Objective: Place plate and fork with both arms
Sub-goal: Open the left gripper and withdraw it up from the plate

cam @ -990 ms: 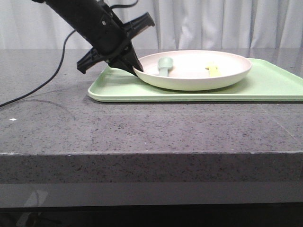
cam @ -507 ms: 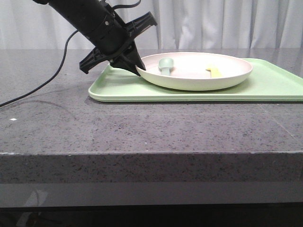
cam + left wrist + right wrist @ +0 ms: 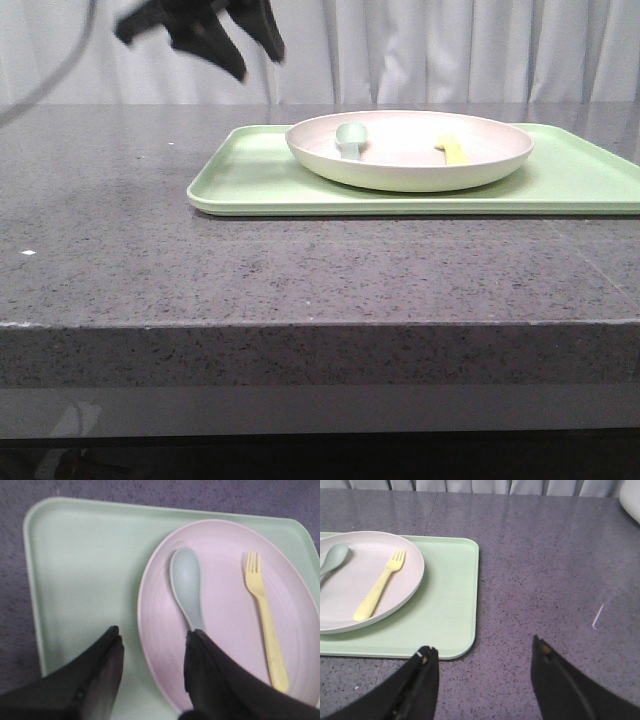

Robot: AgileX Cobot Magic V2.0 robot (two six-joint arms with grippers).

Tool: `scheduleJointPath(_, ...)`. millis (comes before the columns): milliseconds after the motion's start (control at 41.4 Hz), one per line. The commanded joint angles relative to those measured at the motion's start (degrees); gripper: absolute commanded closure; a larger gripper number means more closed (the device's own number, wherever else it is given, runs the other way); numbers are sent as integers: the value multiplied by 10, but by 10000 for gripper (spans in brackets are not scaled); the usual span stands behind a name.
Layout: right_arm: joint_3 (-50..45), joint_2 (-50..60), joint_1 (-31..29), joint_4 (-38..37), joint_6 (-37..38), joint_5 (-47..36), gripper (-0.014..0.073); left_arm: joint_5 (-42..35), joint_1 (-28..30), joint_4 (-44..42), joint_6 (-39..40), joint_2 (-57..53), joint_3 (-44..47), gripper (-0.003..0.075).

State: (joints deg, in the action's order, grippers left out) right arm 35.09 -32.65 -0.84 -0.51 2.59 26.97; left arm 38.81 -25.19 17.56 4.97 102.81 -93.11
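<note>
Inventory as I see it: one plate [image 3: 410, 150] on one green tray [image 3: 250, 185] on the desk [image 3: 300, 270], carrying one fork [image 3: 264, 617] and one spoon [image 3: 188, 586]. Left gripper [image 3: 253, 52] hangs above the tray's left edge, jaws apart; right gripper [image 3: 482, 672] over bare desk beside the tray, jaws apart.

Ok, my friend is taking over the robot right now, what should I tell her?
Left tool: open, empty, up in the air above the tray's left end.
Right tool: open, empty, over bare table beside the tray.
Plate sits on the tray, with the fork and a spoon lying in it.
Done: plate set down.
Left: check the fork is where it belongs.
</note>
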Motion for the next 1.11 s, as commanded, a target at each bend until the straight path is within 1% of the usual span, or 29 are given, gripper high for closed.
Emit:
scheduleJointPath(0, 20, -4, -1, -7, -5, -41, 155, 38, -3, -42, -41, -82, -20, 417)
scheduleJointPath(72, 20, -4, -1, -7, -5, -40, 155, 75, -3, -63, -46, -120, -17, 417)
scheduleJointPath(169, 20, -4, -1, -7, -5, -41, 155, 81, -3, -85, -55, -173, 6, 417)
scheduleJointPath(241, 20, -4, -1, -7, -5, -40, 155, 81, -3, -106, -55, -214, 42, 417)
scheduleJointPath(459, 20, -4, -1, -7, -5, -41, 155, 75, -3, -133, -55, -351, 181, 417)
scheduleJointPath(652, 20, -4, -1, -7, -5, -41, 155, 53, -3, -140, -55, -465, 305, 417)
scheduleJointPath(796, 20, -4, -1, -7, -5, -41, 155, 47, -3, -140, -55, -540, 377, 417)
scheduleJointPath(917, 20, -4, -1, -7, -5, -41, 155, 47, -3, -140, -55, -593, 418, 418)
scheduleJointPath(1086, 20, -4, -1, -2, -5, -43, 155, 47, -3, -140, -55, -637, 452, 418)
